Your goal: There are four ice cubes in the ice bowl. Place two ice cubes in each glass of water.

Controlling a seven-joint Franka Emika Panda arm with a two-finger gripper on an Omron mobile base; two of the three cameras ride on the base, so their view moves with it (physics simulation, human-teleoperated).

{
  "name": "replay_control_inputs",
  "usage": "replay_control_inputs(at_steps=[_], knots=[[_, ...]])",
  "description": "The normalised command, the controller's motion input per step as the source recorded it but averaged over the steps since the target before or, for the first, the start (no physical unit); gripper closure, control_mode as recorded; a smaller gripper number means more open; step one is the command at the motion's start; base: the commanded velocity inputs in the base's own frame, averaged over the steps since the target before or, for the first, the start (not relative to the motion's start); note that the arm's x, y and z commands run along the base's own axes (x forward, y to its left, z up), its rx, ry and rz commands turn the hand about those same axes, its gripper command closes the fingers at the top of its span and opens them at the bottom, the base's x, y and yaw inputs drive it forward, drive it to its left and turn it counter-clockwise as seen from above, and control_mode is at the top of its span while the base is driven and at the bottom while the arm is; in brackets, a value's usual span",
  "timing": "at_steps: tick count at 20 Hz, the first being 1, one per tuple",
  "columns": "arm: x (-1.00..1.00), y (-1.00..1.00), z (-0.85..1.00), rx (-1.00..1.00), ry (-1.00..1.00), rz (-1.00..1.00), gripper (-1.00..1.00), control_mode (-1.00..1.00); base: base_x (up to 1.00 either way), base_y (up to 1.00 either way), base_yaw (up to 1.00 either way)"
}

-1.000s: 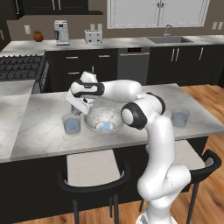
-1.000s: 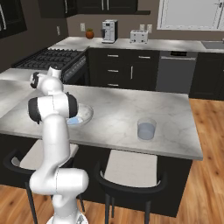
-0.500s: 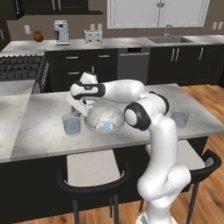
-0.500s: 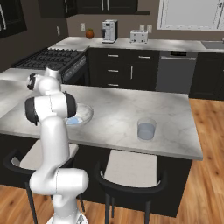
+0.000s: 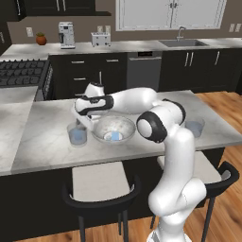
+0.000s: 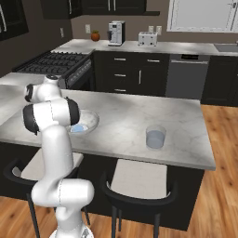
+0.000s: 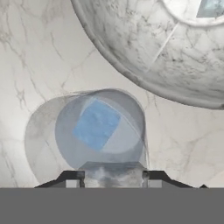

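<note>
1. Marble counter (image 5: 47, 146) of the kitchen island carries everything: near the robot's side stand the ice bowl (image 5: 113, 129) and, just beside it on the robot's left, one glass of water (image 5: 77, 133); the second glass (image 5: 194, 127) stands well apart toward the right end.

2. From the hand view, the gripper (image 7: 112, 175) hangs straight over the near glass (image 7: 98, 131). Its jaws stand partly apart; an ice cube likely sits between the tips, since a pale blur shows there.

3. One ice cube (image 7: 96, 124) lies inside this glass, a pale-blue square seen through the water. Another cube (image 7: 211, 7) rests in the bowl (image 7: 166, 57) at the corner of that view; the left base view shows blue in the bowl (image 5: 114, 136) too, though how many cubes it holds cannot be told.

4. Judging from this, the step in hand is filling the near glass, with the far glass apparently still without ice.

5. Next, the arm likely needs to rise clear of the rim, swing over the bowl, and come down squarely around a cube.

6. Farther back, the stove (image 5: 21, 73), coffee machine (image 5: 66, 35) and sink (image 5: 182, 43) line the rear wall.
</note>
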Motion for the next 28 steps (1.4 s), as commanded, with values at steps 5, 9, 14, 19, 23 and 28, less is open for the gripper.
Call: replay_control_inputs(at_steps=[5, 9, 14, 19, 23, 28], knots=[[0.17, 0.12, 0.0, 0.0, 0.0, -0.08, -1.0, -1.0, 0.0, 0.0, 0.0], [0.16, 0.0, 0.0, 0.0, -0.02, -0.09, -1.0, -1.0, 0.0, 0.0, 0.0], [0.07, 0.0, 0.07, 0.0, -0.04, -0.09, -1.0, -1.0, 0.0, 0.0, 0.0], [0.0, 0.04, 0.24, 0.02, -0.09, -0.08, -1.0, -1.0, 0.0, 0.0, 0.0], [-0.05, 0.06, 0.3, 0.02, -0.12, -0.08, -1.0, -1.0, 0.0, 0.0, 0.0], [-0.83, -0.55, 0.41, 0.04, -0.17, -0.1, -1.0, -1.0, 0.0, 0.0, 0.0]])
